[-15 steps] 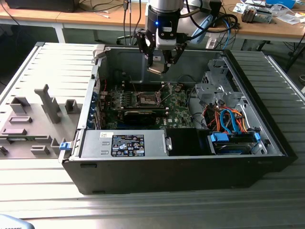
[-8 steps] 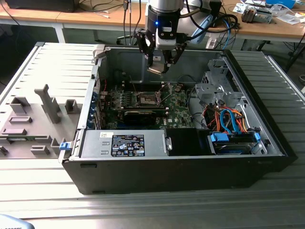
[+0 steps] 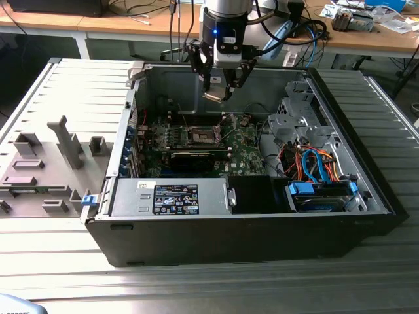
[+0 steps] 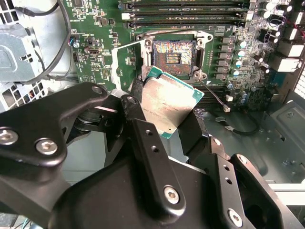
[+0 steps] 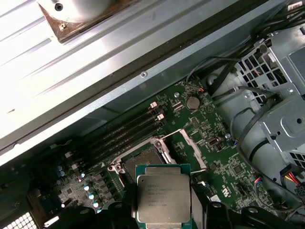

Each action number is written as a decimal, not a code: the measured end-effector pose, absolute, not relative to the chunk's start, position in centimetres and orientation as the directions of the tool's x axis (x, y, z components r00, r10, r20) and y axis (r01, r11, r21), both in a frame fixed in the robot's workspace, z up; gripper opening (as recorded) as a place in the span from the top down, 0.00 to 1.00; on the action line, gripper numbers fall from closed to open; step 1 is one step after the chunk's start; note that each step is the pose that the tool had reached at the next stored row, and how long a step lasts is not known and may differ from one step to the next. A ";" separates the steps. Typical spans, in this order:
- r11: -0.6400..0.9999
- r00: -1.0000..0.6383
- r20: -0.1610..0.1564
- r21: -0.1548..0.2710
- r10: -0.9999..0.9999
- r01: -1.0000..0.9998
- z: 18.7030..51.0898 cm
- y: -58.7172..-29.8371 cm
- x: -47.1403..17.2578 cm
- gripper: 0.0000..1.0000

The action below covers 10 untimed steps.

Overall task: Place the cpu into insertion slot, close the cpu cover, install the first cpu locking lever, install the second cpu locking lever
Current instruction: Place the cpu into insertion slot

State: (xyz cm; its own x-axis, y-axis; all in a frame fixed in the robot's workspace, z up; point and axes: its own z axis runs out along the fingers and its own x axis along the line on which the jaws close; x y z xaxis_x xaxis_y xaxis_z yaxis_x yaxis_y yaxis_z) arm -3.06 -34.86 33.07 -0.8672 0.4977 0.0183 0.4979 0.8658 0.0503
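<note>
Gripper hangs inside the open computer case, above the green circuit board and nearer the case's far wall than its front wall in the exterior view. Jaws drawn in to the chip's width and clamped on the cpu.

In the second wrist view the black fingers press on opposite edges of the cpu, leaving its flat top and free corners bare. My reading: an edge grip, so nothing sits beneath the chip when it meets the socket.

Cpu is in the air, clear of the board, touching only the fingers. In the first wrist view the cpu sits just beside the rim of the insertion slot, not over its centre. I judge it not yet lined up for seating.

Insertion slot lies near the middle of the board, next to the long memory slots. Its dark centre is exposed, silvery rim all round, nothing in it.

Cpu cover is swung up and back along one side of the slot, with green board showing through its window. It probably stands that way to leave a straight path down. A thin wire lever lies released off one corner of the slot, not hooked down.

Look of the cpu:
- small, thin, square
- dull silvery-grey metal top with a patchy sheen and faint print
- narrow green border around the metal
- far smaller than the board below it
</note>
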 end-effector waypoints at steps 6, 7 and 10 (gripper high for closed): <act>0.864 -0.866 0.018 0.050 0.500 0.501 33.1 -34.9 -3.1 0.45; 0.864 -0.865 0.018 0.050 0.501 0.501 33.1 -34.9 -3.1 0.45; 0.863 -0.864 0.018 0.050 0.503 0.503 33.1 -34.9 -3.1 0.45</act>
State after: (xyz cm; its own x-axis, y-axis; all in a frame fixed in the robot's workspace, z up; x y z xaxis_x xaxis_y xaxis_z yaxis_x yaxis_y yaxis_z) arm -3.06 -34.86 33.07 -0.8642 0.5028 0.0183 0.5030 0.8628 0.0503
